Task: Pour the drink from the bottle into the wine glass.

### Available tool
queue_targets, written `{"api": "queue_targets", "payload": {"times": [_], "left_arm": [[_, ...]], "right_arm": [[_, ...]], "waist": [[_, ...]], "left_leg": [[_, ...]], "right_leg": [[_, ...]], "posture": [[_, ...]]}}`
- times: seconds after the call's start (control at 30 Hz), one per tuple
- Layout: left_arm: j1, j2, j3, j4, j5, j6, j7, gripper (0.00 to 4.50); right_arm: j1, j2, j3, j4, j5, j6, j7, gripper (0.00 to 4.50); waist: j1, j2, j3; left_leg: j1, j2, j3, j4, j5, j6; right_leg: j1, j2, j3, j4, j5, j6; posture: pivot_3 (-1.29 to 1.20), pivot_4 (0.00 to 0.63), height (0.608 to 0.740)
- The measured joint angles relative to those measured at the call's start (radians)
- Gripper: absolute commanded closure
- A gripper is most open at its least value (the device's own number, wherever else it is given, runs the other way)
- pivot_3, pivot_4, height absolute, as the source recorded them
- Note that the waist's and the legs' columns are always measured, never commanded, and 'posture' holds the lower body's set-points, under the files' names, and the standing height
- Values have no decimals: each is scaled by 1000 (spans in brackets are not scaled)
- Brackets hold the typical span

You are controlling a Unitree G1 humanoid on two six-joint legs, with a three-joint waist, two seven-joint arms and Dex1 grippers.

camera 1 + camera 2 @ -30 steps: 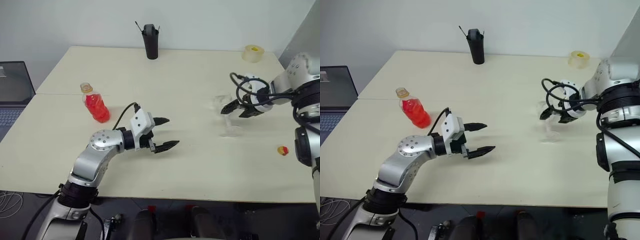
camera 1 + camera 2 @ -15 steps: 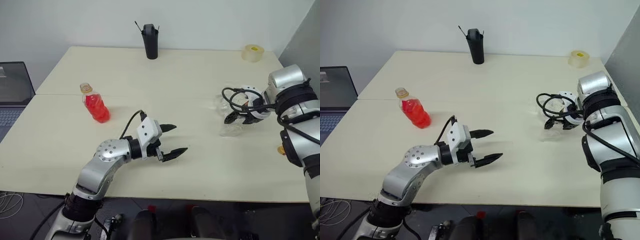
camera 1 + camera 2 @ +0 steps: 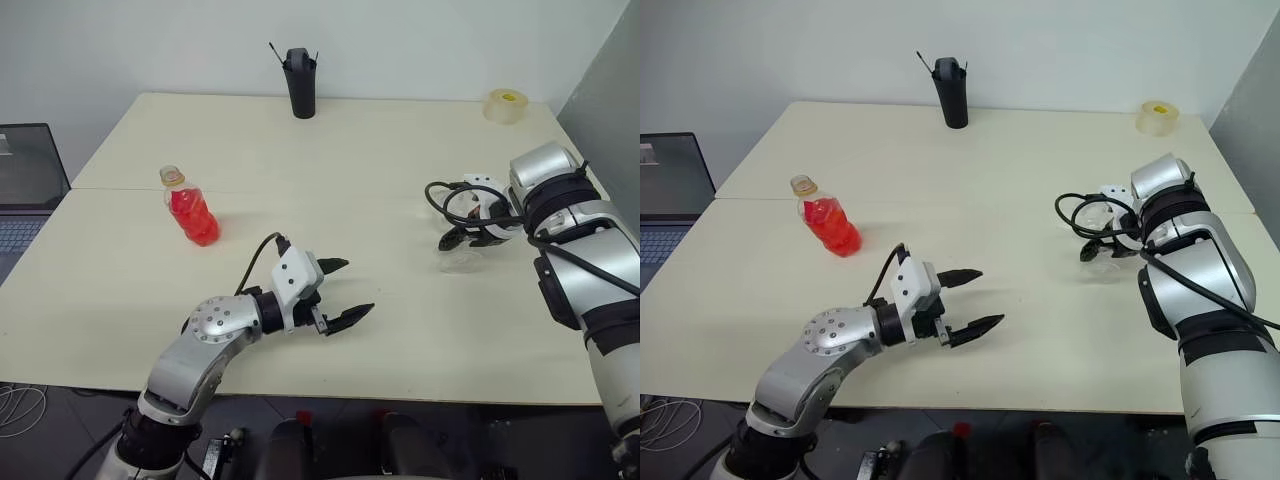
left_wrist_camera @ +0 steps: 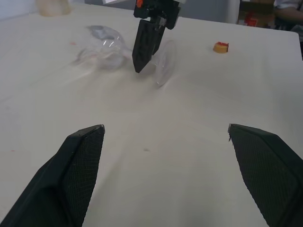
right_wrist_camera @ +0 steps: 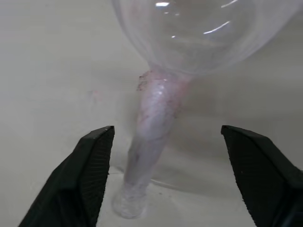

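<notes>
Both fingers (image 5: 97, 177) of the right gripper (image 3: 462, 238) stand spread beside the hard-to-see wine glass (image 5: 156, 123) stem.

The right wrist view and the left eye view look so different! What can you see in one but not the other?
Up close, the right wrist view shows the wine glass's stem, tinged pink and rough, standing between the right gripper's open fingers without touching them.

The left eye view adds the bottle of red drink, the left gripper held open, a black holder, a tape roll and a laptop.

Both show the wine glass, right gripper and table.
</notes>
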Motion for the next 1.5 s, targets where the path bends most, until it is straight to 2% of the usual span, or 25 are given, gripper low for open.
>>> {"api": "queue_targets", "payload": {"times": [0.23,0.27,0.37,0.5,0.6,0.67,0.73,0.83,0.97,1.17,1.33,1.5], "left_arm": [[-1,1,0,0,0,2,4,0],[-3,1,0,1,0,2,3,0],[-16,3,0,4,0,1,0,0],[-50,29,19,34,2,-6,-16,0],[-59,60,37,67,3,-16,-30,0],[-68,83,54,83,3,-20,-46,0],[-71,114,72,87,3,-23,-65,0],[-80,151,82,114,4,-27,-90,0],[-96,199,109,132,4,-27,-114,0],[-97,258,144,136,3,-23,-142,0],[-73,281,171,119,0,2,-143,0],[-44,316,209,109,-1,22,-146,0]], "right_arm": [[0,6,-32,5,-49,-31,-3,4253],[0,6,-45,4,-48,-38,-1,4360],[0,7,-90,-19,-41,-63,1,4359],[2,11,-243,-164,39,-80,-47,4359],[88,40,-373,-436,109,-107,-122,4359],[209,98,-430,-675,151,-147,-178,4359],[344,200,-486,-874,176,-190,-270,4359],[507,363,-523,-1012,191,-331,-424,4359],[638,503,-509,-1033,159,-612,-561,4359],[665,614,-437,-865,103,-959,-643,4359],[665,617,-336,-659,65,-1103,-660,4359],[665,617,-302,-581,58,-1201,-668,4359]], "waist": [[0,0,0],[0,0,0],[-1,1,0],[-1,2,1],[0,1,1],[1,1,1],[0,1,1],[0,1,1],[-2,1,1],[-5,1,1],[-11,1,1],[-12,1,1]], "left_leg": [[0,0,0,0,0,0],[0,0,0,0,0,0],[0,0,0,0,0,0],[0,0,0,0,0,0],[-1,1,-1,0,0,0],[-1,1,-2,0,0,0],[-1,1,-2,0,0,0],[-1,1,-1,0,1,-1],[-1,0,-1,0,1,-2],[0,1,-1,0,2,-4],[1,1,-1,0,3,-5],[3,1,0,-1,3,-5]], "right_leg": [[0,0,0,0,0,0],[0,0,0,0,0,0],[0,0,0,0,0,0],[0,0,0,0,0,0],[0,0,-1,0,0,0],[0,0,-1,0,0,0],[1,-1,-1,0,0,0],[-1,0,-1,1,0,0],[-1,0,-1,1,0,0],[-1,1,-1,1,0,0],[0,1,0,1,0,0],[1,1,0,1,0,0]], "posture": [[0,150,740],[0,150,740],[0,150,740],[0,150,740],[0,150,740],[0,150,740],[0,150,740],[0,150,740],[0,150,740],[0,150,740],[0,150,740],[0,150,740]]}}
